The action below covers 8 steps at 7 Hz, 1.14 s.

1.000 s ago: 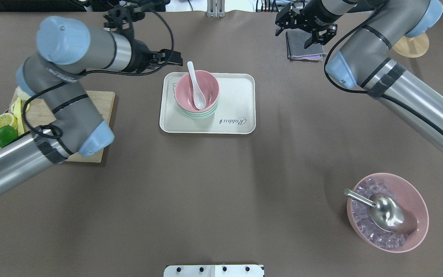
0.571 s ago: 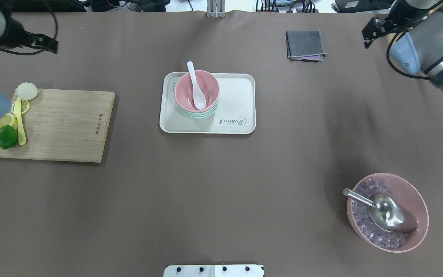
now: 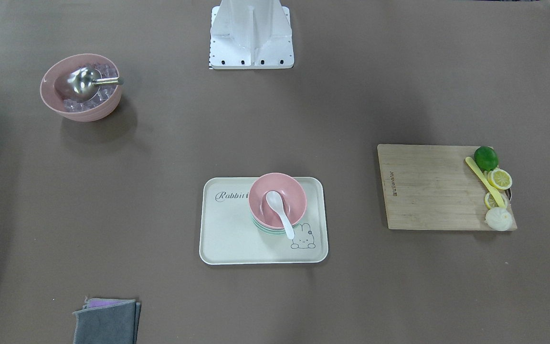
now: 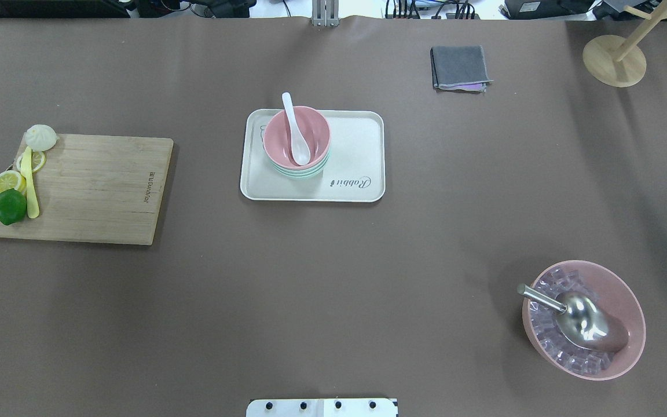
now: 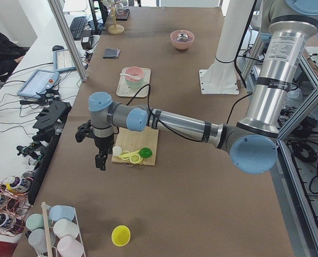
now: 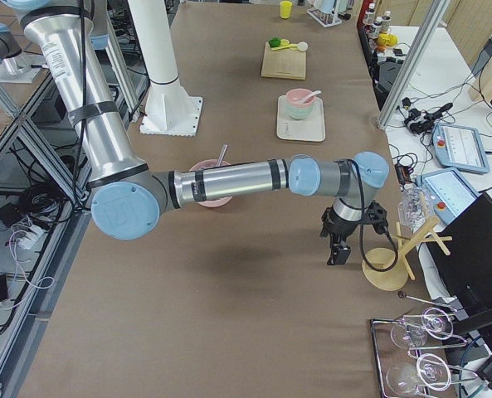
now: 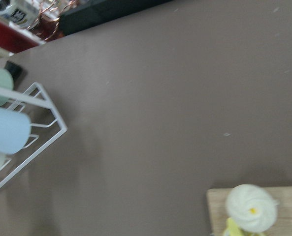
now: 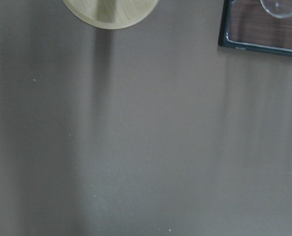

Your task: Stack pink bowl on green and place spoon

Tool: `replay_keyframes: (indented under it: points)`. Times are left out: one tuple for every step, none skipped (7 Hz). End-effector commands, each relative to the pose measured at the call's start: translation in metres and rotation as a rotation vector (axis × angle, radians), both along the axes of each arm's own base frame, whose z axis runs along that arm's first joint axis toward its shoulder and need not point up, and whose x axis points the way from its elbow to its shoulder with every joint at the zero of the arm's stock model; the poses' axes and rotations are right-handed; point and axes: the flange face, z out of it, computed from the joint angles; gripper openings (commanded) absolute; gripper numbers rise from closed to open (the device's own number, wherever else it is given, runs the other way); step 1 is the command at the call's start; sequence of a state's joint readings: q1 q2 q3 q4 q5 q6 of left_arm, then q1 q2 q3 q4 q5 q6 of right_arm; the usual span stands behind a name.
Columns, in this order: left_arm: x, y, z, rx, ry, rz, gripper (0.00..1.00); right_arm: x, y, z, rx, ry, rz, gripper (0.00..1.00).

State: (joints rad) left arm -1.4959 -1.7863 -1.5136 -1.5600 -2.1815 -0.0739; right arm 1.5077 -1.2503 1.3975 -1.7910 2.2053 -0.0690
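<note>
Stacking done: the pink bowl (image 4: 297, 134) sits nested on the green bowl (image 4: 303, 172) in the left half of a cream tray (image 4: 356, 150) at the middle of the bench (image 4: 333, 260). The white spoon (image 4: 296, 130) lies inside, its scoop in the bowl and its handle leaning over the rim away from the robot. The left gripper (image 5: 100, 159) hangs pointing down beside a cutting board (image 4: 96, 188) bearing a lime (image 4: 10, 207) and lemon slices. The right gripper (image 6: 338, 249) hangs near a wooden stand (image 6: 387, 269). Whether either gripper is spread or pressed together cannot be told from these side views. A folded grey cloth (image 4: 460, 66) and a bowl of ice (image 4: 629, 301) with a metal scoop (image 4: 582, 321) lie well apart from the tray.
</note>
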Motion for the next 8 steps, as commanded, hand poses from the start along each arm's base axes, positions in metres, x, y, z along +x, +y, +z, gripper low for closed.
replay_keyframes:
  points:
    - [-0.048, 0.013, 0.039, -0.036, 0.085, -0.001, 0.99, 0.021, 0.029, 0.026, -0.051, -0.119, 0.053, 1.00]
    - [-0.058, 0.022, 0.045, -0.031, 0.095, -0.008, 0.98, 0.019, 0.029, 0.023, -0.060, -0.121, 0.068, 1.00]
    - [-0.058, 0.044, 0.068, -0.021, 0.095, -0.008, 0.99, 0.019, 0.031, 0.026, -0.076, -0.119, 0.084, 1.00]
    - [-0.058, 0.050, 0.070, 0.023, 0.095, -0.008, 0.99, 0.019, 0.033, 0.026, -0.079, -0.123, 0.088, 1.00]
    - [-0.057, 0.051, 0.065, 0.032, 0.097, -0.013, 0.99, 0.018, 0.033, 0.025, -0.080, -0.138, 0.089, 1.00]
    - [-0.057, 0.051, 0.065, 0.025, 0.097, -0.012, 0.98, 0.016, 0.032, 0.024, -0.096, -0.149, 0.108, 1.00]
    - [-0.056, 0.052, 0.065, 0.020, 0.111, -0.012, 0.99, 0.014, 0.031, 0.022, -0.102, -0.151, 0.115, 1.00]
    - [-0.052, 0.053, 0.065, 0.015, 0.164, -0.009, 0.99, 0.012, 0.029, 0.023, -0.092, -0.153, 0.111, 1.00]
